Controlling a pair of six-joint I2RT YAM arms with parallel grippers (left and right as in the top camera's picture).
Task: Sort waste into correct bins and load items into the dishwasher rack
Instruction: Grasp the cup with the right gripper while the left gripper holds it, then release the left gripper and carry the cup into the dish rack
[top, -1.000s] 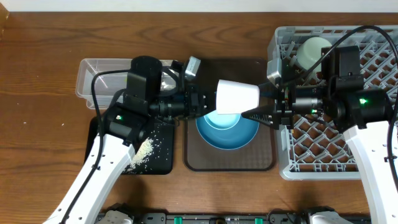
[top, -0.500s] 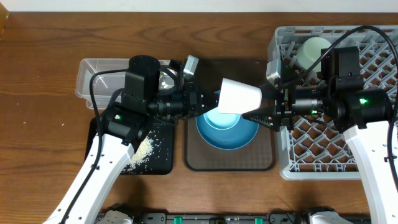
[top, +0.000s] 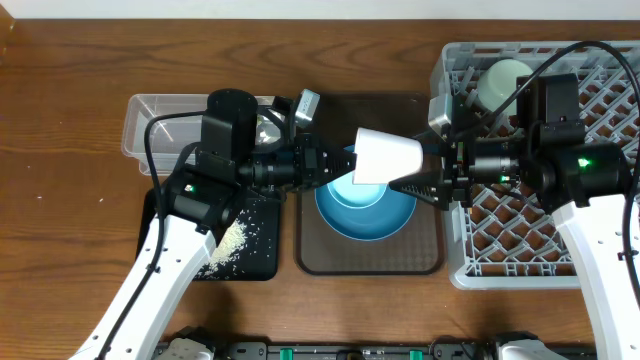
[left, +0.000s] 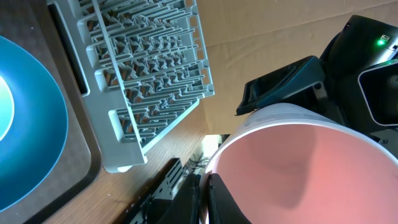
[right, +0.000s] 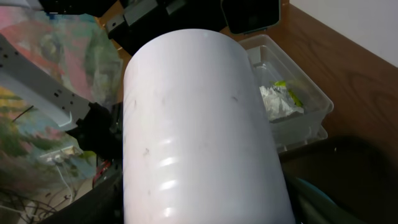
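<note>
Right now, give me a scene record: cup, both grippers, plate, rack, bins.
cup: in the air over the plate, on its side, between the arms
left gripper: shut on the cup rim
right gripper: fingers straddle the cup base, grip unclear
plate: on brown tray
rack: one pale bowl at far corner
tub: wrapper inside
black tray: rice

Surface (top: 60, 150): brown wood grain, fills most of overhead frame.
Dark brown serving tray (top: 425, 255): rectangular, rounded corners, centre of frame, flat on surface, long side running top to bottom.
White wall strip (top: 200, 8): along top edge.
Yellowish object (top: 3, 40): upper left edge, cut off, not identifiable.
</note>
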